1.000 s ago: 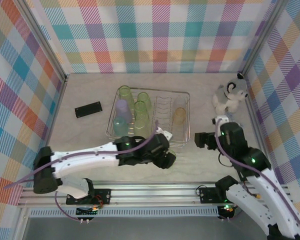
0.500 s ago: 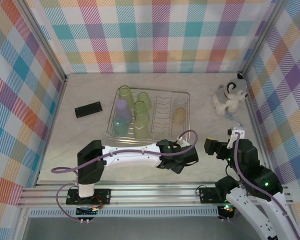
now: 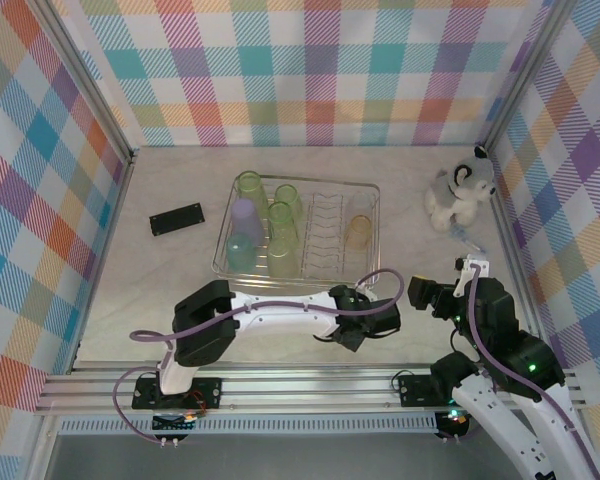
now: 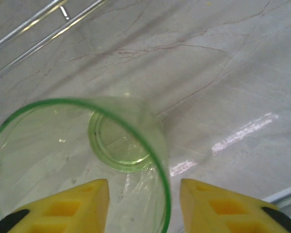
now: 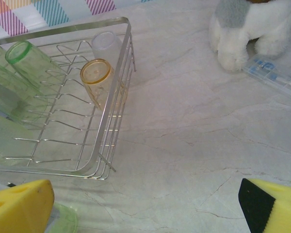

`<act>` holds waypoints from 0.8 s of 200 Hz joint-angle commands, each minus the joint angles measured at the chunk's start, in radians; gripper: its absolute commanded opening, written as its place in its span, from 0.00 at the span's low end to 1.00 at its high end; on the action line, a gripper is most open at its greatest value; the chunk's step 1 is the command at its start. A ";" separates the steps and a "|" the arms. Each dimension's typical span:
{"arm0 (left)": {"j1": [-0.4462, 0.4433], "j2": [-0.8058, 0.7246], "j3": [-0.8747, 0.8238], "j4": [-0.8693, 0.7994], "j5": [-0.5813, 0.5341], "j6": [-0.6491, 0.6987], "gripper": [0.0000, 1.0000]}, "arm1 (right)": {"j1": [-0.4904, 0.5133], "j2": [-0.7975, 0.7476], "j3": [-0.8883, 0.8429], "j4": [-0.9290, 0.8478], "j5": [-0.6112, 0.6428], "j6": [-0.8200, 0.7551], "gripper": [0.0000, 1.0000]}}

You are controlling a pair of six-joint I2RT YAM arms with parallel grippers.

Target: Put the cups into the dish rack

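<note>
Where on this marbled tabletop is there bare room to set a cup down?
Bare: the strip between the silver wire dish rack and the back wall; the patch between the rack and the grey-white plush dog. Crowded: the rack's left half, packed with translucent plastic cups, and the near edge by the left gripper and right gripper.

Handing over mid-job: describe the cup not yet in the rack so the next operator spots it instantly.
Start at the wire dish rack in the middle of the table. Just off its near right corner, a pale green cup sits between the yellow fingers of the left gripper. The other cups are all inside the rack; this one is outside.
</note>
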 commanded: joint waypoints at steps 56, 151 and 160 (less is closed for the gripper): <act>0.008 0.035 0.028 0.023 0.079 -0.001 0.25 | -0.001 -0.016 -0.019 -0.005 0.048 0.029 0.99; 0.020 -0.281 -0.141 0.348 0.182 0.099 0.00 | -0.001 -0.060 -0.022 0.005 0.047 0.052 0.99; 0.029 -0.346 -0.185 0.424 0.204 0.103 0.00 | -0.001 -0.062 -0.021 0.001 0.047 0.064 0.99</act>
